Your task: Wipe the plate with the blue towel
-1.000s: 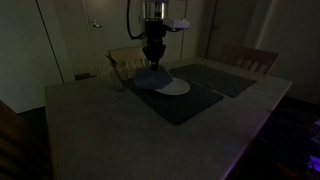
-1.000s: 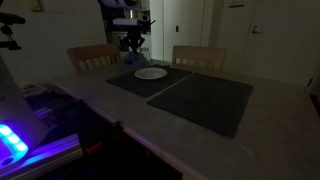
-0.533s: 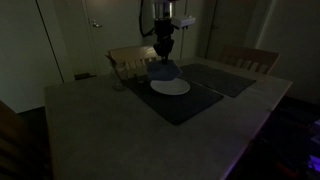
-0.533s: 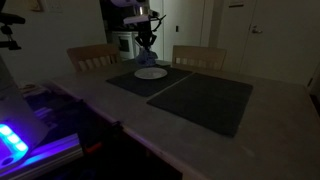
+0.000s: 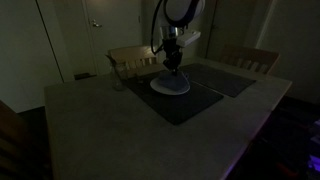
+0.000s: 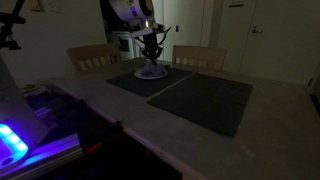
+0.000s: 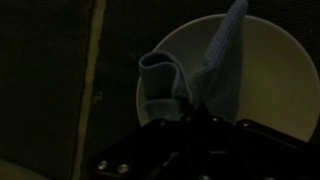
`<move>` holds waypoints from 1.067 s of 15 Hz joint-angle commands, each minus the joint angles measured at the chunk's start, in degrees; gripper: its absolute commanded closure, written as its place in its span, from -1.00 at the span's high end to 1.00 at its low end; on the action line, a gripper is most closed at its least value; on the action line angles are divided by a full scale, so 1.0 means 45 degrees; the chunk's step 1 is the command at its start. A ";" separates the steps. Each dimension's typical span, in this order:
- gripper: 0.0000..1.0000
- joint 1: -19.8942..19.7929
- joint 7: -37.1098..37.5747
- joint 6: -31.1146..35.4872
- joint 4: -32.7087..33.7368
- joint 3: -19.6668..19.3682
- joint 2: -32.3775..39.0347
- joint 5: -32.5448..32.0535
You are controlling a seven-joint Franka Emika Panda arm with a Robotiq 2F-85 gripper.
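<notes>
Two dark placemats (image 5: 185, 105) cover the table (image 5: 90, 125); jaws clamped on blue towel (image 7: 215, 60) over plate (image 7: 275, 80); chairs (image 5: 132, 60) behind.

A pale table (image 5: 90, 128) carries two dark rectangular mats, lying flat and close together. The near placemat (image 5: 187, 106) sits toward the middle. The far placemat (image 5: 232, 78) lies to its right, by the far edge.

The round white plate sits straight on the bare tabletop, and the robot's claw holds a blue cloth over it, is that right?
Not quite. The round flat white plate sits on a dark rectangular placemat, not the bare tabletop; both exterior views show it. The rest holds: the gripper holds the wrinkled blue-grey towel over it.
</notes>
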 commanded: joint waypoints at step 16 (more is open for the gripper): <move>-0.97 -0.1502 -0.0642 0.1819 -0.0911 0.1756 0.0890 0.4816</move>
